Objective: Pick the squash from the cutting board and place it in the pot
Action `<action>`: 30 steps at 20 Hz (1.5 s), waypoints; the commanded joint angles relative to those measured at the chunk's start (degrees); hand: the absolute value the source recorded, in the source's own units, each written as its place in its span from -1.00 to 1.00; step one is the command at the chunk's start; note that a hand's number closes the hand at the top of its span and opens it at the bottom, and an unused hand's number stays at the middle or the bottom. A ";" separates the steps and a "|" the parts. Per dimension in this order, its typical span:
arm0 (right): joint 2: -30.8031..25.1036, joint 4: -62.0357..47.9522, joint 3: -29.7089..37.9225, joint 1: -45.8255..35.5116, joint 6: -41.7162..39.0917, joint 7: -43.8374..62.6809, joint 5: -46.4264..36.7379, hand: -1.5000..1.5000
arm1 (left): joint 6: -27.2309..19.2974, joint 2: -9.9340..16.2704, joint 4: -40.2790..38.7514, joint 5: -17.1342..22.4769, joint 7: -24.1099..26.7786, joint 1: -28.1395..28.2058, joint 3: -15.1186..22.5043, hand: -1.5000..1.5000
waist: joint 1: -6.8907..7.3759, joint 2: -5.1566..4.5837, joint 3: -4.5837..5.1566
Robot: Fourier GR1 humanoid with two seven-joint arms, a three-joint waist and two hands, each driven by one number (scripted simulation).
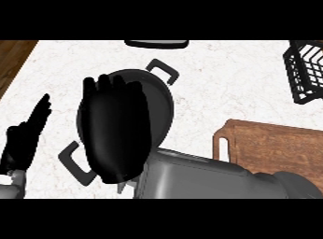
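Resting the left hand point(25, 135) at the left edge of the counter point(233, 88), fingers straight, close together and pointing up, well apart from everything else, most likely just to stay out of the way. Hovering the right hand point(116, 130) directly over the pot point(163, 106), back of the hand toward the view, fingers stretched out side by side toward the far side and not visibly curled round anything. Covering the left and middle of the pot's mouth this way, and so hiding whatever is lying inside or under the palm. Showing no squash anywhere: probably sitting beneath that hand or already down in the pot, but not being possible to tell which. Standing the pot left of centre with one handle pointing far-right and the other near-left, within reach of an arm crossing over from the right. Stretching the grey right forearm point(206, 179) along the near edge from the cutting board point(288, 144) toward the pot, fitting a carry from board to pot. Leaving the board's visible wooden top bare at the right, suggesting the pick being done and the placing being at or near its end. Sitting a black wire basket point(312, 74) at the far right, taking no part.
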State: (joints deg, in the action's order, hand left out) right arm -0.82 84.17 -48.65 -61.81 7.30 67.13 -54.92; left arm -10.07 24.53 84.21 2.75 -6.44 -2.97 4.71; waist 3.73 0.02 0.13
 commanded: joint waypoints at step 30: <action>0.81 -47.50 6.99 -5.51 35.21 -35.43 34.15 -1.00 | 3.34 -0.10 1.29 -0.03 -1.54 -1.93 -3.04 0.00 | 1.63 -1.31 -0.10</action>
State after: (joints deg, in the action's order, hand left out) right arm -0.02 37.43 -40.84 -68.81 37.60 36.87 -23.64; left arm -7.76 23.22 85.27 1.56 -7.03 -4.32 3.51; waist 5.73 -1.44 0.05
